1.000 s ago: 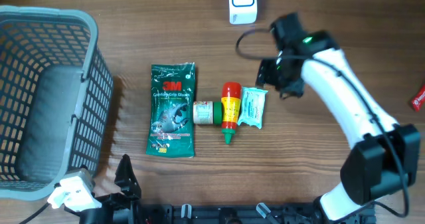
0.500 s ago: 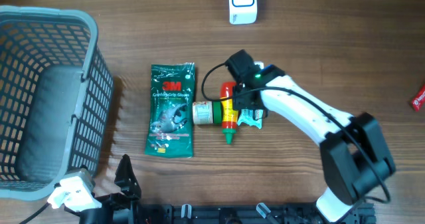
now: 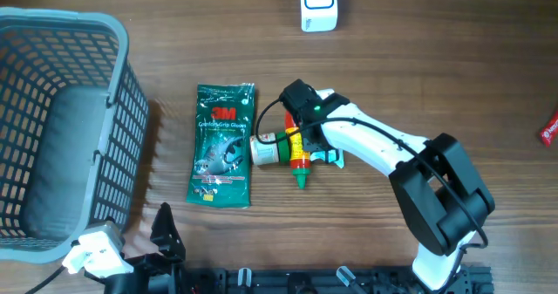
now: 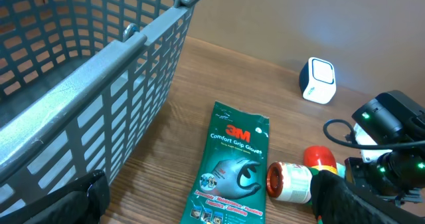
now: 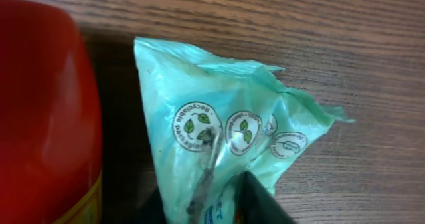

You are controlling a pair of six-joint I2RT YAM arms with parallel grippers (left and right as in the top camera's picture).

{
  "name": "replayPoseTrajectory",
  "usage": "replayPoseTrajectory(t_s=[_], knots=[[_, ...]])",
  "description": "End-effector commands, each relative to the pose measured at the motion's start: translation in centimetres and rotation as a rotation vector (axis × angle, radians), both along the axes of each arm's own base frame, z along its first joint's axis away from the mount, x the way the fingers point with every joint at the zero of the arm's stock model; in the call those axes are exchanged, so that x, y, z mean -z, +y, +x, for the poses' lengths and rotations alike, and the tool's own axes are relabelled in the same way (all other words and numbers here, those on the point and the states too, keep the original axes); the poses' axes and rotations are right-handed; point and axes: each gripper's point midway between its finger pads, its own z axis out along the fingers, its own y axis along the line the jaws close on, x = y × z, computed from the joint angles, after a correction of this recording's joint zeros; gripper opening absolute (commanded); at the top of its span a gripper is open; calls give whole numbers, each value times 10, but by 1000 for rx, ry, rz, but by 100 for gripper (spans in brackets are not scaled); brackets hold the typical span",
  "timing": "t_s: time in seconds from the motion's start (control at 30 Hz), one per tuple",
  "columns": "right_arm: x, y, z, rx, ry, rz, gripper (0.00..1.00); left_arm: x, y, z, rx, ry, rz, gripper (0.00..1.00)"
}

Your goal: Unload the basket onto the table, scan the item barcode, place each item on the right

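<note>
Wooden surface (image 3: 418,67) holds the things. I think my right fingers (image 5: 262,201) pinch the green packet (image 5: 226,131) to show it to the white scanner (image 3: 318,4). Beside the basket (image 4: 99,71), my left fingers (image 4: 86,194) sit wide and empty.

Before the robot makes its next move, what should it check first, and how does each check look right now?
1. The right gripper is over the green packet: ok. The packet fills the right wrist view, with a finger at its lower edge.
2. Firm grip on the packet: cannot tell.
3. Packet free of neighbours: not ok. The red bottle lies close beside it and might be dragged along.
4. Barcode on show: cannot tell. Only round leaf marks are visible.
5. The white device, likely the scanner, is unobstructed: ok.
6. The left gripper is out of the way: ok. It is open, near the basket.
</note>
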Motion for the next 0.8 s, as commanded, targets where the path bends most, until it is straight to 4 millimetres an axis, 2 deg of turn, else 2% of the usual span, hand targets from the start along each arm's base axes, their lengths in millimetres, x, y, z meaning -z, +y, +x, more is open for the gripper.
replayPoseTrajectory(t_s=[0.0,0.13,0.17,0.27,0.4,0.5,0.57,0.77], knots=[[8,-8,-8,5,48,-41,5,-1,0,0,0,-8,-4,100],[-13,0,-6,13,82,18,4,-1,0,0,0,-8,-4,100],[-24,6,-5,16,96,69,4,-1,0,0,0,-8,-4,100],[-63,41,-14,-130,197,363,4,-1,0,0,0,-8,-4,100],[-124,67,-49,-393,334,805,4,-1,0,0,0,-8,-4,100],[-182,71,-79,-608,372,1172,4,-1,0,0,0,-8,-4,100],[-205,70,-86,-625,374,1325,4,-1,0,0,0,-8,-4,100],[-244,76,-91,-604,368,1568,5,-1,0,0,0,-8,-4,100]])
